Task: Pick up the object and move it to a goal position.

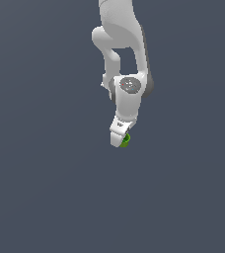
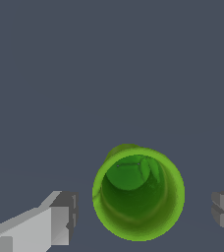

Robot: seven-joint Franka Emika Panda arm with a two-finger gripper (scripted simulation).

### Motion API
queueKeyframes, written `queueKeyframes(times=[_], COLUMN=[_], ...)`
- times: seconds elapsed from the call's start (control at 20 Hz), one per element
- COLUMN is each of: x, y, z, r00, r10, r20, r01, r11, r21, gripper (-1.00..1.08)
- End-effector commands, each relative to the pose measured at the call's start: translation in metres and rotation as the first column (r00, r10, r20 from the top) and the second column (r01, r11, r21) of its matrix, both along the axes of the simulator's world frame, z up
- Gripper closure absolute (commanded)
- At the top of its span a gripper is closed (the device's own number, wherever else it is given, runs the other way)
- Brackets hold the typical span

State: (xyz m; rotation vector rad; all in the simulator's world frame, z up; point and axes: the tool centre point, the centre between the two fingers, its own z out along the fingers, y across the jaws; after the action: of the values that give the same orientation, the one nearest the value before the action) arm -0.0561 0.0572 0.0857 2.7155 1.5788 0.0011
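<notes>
Straddling green cup [image 2: 138, 194], gripper [image 2: 143, 214] jaws open, clear gaps both sides. Seen from outside: cup [image 1: 125, 141] peeking beside fingertips, arm [image 1: 127, 44] reaching straight down.

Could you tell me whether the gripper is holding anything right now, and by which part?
Nothing is held: the gripper is open, its fingers apart from the green object between them.

Hidden and cut-off parts

The tool [image 1: 120, 138] covers most of the green object [image 1: 125, 141]; the wrist view's edge cuts both fingers [image 2: 33, 229].
</notes>
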Motion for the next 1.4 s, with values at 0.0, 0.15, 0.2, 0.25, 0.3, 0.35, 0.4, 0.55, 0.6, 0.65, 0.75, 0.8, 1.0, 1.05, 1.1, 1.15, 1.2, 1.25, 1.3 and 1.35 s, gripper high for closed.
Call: queueKeyframes(times=[0.0, 0.15, 0.2, 0.25, 0.3, 0.35, 0.4, 0.55, 0.6, 0.65, 0.75, 0.8, 1.0, 1.05, 1.1, 1.15, 1.2, 1.25, 1.3, 1.35], x=[-0.001, -0.001, -0.001, -0.001, -0.001, -0.001, -0.001, -0.001, -0.001, -0.001, -0.001, -0.001, -0.001, -0.001, 0.000, 0.000, 0.000, 0.001, 0.001, 0.002], y=[0.000, 0.000, 0.000, 0.000, 0.000, 0.000, 0.000, 0.000, 0.000, 0.000, 0.000, 0.000, 0.000, 0.000, 0.000, 0.000, 0.001, 0.002, 0.004, 0.006], z=[-0.009, -0.024, -0.029, -0.033, -0.036, -0.039, -0.041, -0.043, -0.043, -0.043, -0.043, -0.043, -0.043, -0.043, -0.042, -0.042, -0.041, -0.040, -0.038, -0.036], r00=[1.000, 1.000, 1.000, 1.000, 1.000, 1.000, 1.000, 1.000, 1.000, 1.000, 1.000, 1.000, 1.000, 1.000, 1.000, 1.000, 1.000, 1.000, 1.000, 1.000], r10=[0.001, 0.003, 0.004, 0.004, 0.004, 0.005, 0.005, 0.005, 0.005, 0.005, 0.005, 0.005, 0.005, 0.005, 0.004, 0.004, 0.004, 0.004, 0.004, 0.004], r20=[-0.001, -0.001, -0.001, -0.001, -0.001, -0.001, -0.001, -0.001, -0.001, -0.001, -0.001, -0.001, -0.001, -0.001, 0.001, 0.001, 0.001, 0.001, 0.001, 0.001], r01=[-0.001, -0.003, -0.004, -0.004, -0.004, -0.005, -0.005, -0.005, -0.005, -0.005, -0.005, -0.005, -0.005, -0.005, -0.004, -0.004, -0.004, -0.004, -0.004, -0.004], r11=[1.000, 1.000, 1.000, 1.000, 1.000, 1.000, 1.000, 1.000, 1.000, 1.000, 1.000, 1.000, 1.000, 1.000, 1.000, 1.000, 1.000, 1.000, 1.000, 1.000], r21=[0.000, 0.000, 0.000, 0.000, 0.000, 0.000, 0.000, 0.000, 0.000, 0.000, 0.000, 0.000, 0.000, 0.000, 0.000, 0.000, 0.000, 0.000, 0.000, 0.000], gripper=[-0.92, -0.92, -0.92, -0.92, -0.92, -0.92, -0.92, -0.92, 1.08, 1.08, 1.08, 1.08, 1.08, 1.08, 1.08, 1.08, 1.08, 1.08, 1.08, 1.08])
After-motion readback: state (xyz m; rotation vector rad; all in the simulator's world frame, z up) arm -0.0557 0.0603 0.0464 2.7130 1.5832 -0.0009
